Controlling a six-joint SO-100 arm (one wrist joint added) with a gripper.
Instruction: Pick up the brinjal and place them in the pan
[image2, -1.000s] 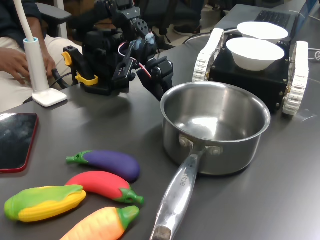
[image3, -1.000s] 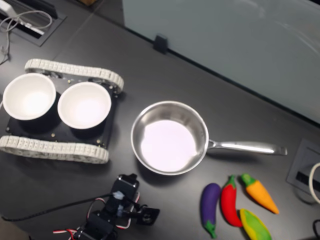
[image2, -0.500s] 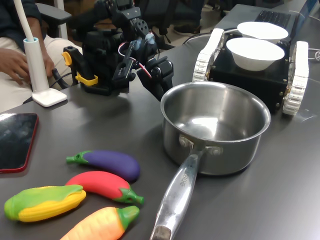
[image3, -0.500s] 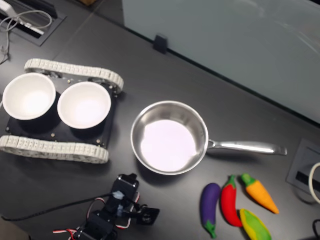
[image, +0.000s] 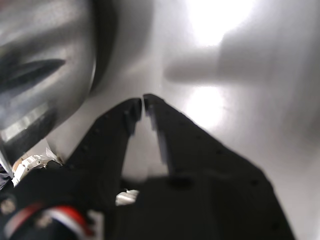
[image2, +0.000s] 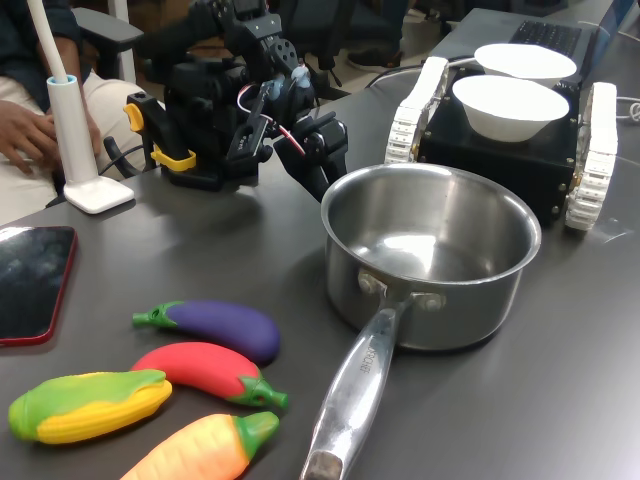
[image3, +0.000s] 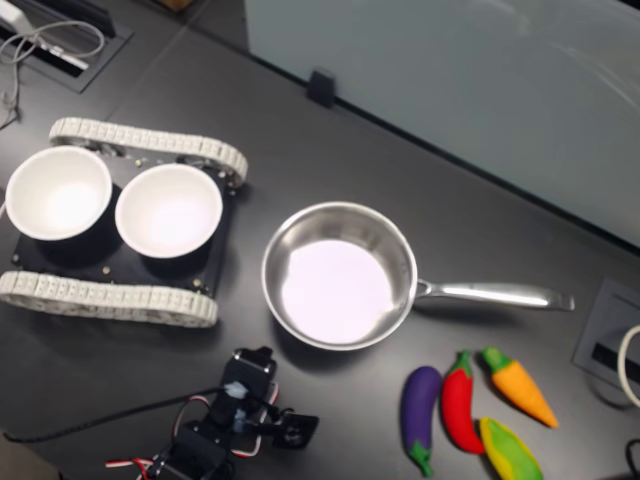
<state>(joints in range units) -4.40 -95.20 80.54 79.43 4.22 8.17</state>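
The purple brinjal (image2: 215, 328) with its green stem lies on the dark table, at the front left of the first exterior view. In the second exterior view, the brinjal (image3: 420, 400) sits below the pan's handle. The steel pan (image2: 440, 300) stands empty mid-table, its long handle toward the vegetables; from above the pan (image3: 340, 275) is bare inside. My gripper (image2: 318, 185) hovers low beside the pan's far left wall, well away from the brinjal. In the wrist view the gripper (image: 143, 102) is shut, its tips touching and holding nothing. From above, the gripper (image3: 262, 357) is just below the pan.
A red eggplant-shaped toy (image2: 205, 368), a corn (image2: 90, 405) and a carrot (image2: 200, 450) lie beside the brinjal. A phone (image2: 30, 280) lies at the left edge. Two white bowls (image2: 510, 105) sit on a tracked vehicle behind the pan. A white stand (image2: 85, 150) and a person's hand (image2: 30, 130) are at far left.
The person's hand at the far left has shifted a little. The arm, pan and vegetables have not visibly moved.
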